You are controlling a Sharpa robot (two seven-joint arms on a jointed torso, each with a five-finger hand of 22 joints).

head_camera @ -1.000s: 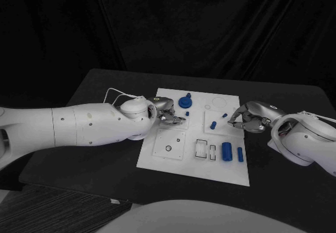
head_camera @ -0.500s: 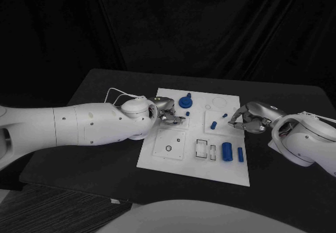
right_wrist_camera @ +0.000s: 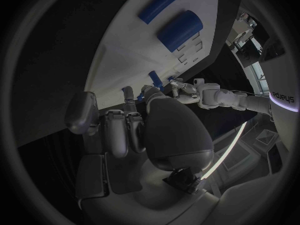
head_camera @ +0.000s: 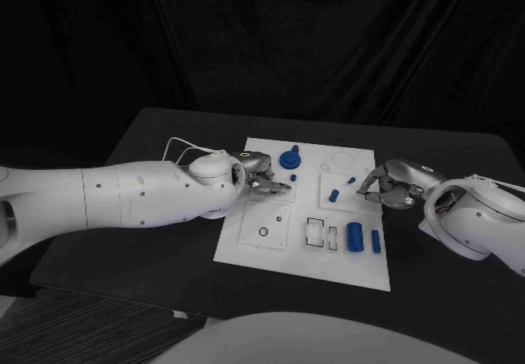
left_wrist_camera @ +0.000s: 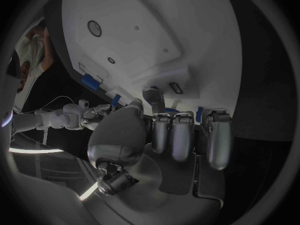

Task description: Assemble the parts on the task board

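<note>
left hand (head_camera: 258, 180) and right hand (head_camera: 388, 186) low and facing inward, fingers curled, white arms angled in from either side

Robotics lab test cell: black curtain (head_camera: 328, 53) behind black tabletop (head_camera: 164, 250), white task board (head_camera: 287, 254) with blue parts (head_camera: 354, 236) between two white robot arms.

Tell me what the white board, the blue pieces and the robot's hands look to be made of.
Board: looks like matte white plastic, though painted metal is possible; flat, even, with cut-out slots. Blue cylinder and blue round piece: probably plastic, uniform colour with a dull sheen. Left hand and right hand: silver, glinting like metal or metallic-coated plastic; the pictures cannot settle which.
</note>
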